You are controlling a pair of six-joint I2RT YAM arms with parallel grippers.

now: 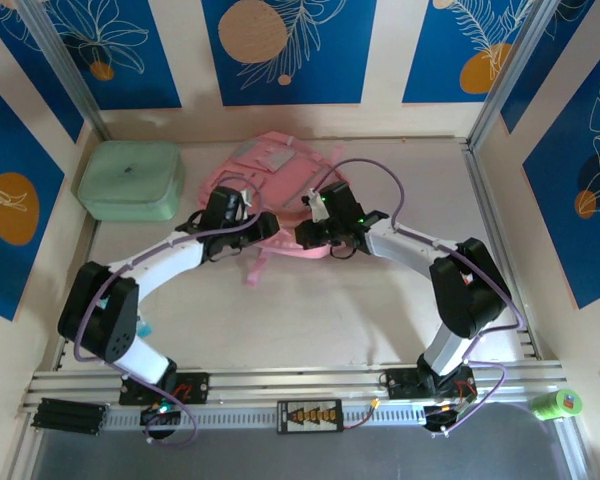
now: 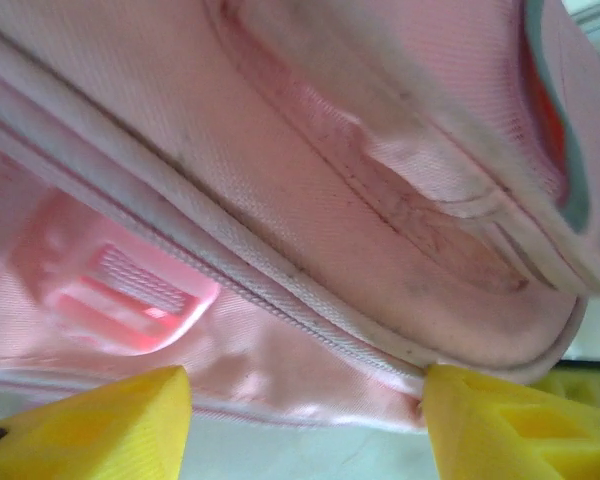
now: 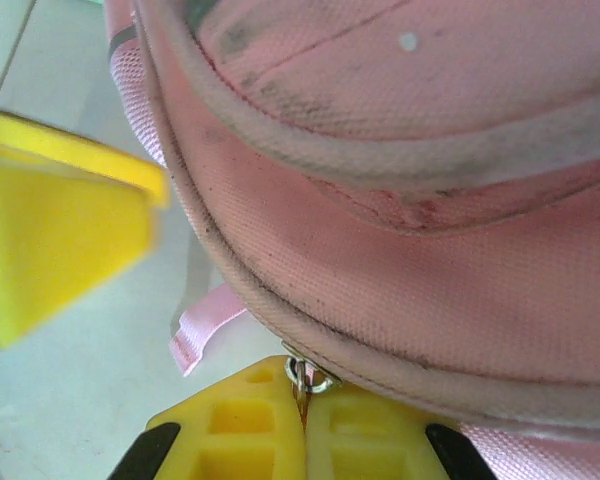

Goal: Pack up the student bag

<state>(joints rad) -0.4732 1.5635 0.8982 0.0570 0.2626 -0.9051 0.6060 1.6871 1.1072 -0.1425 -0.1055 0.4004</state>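
The student bag [image 1: 270, 165], soft and pink, lies at the back middle of the table. Both grippers are at its near edge. My left gripper [image 2: 305, 400] is open. The bag's seam and piping [image 2: 310, 320] lie between its yellow fingers [image 2: 110, 425], and a pink plastic buckle [image 2: 120, 295] sits just above them. My right gripper [image 3: 303, 392] is shut on the metal zipper pull [image 3: 308, 377] at the bag's lower edge. The bag's pink fabric [image 3: 430, 230] bulges above it. In the top view the left gripper [image 1: 245, 203] and right gripper [image 1: 312, 208] stand close together.
A mint green case [image 1: 130, 180] sits at the back left by the wall. A loose pink strap [image 1: 260, 262] trails toward me from the bag. The left gripper's yellow finger [image 3: 50, 240] shows beside the right gripper. A green tape roll [image 1: 558, 403] lies past the near rail.
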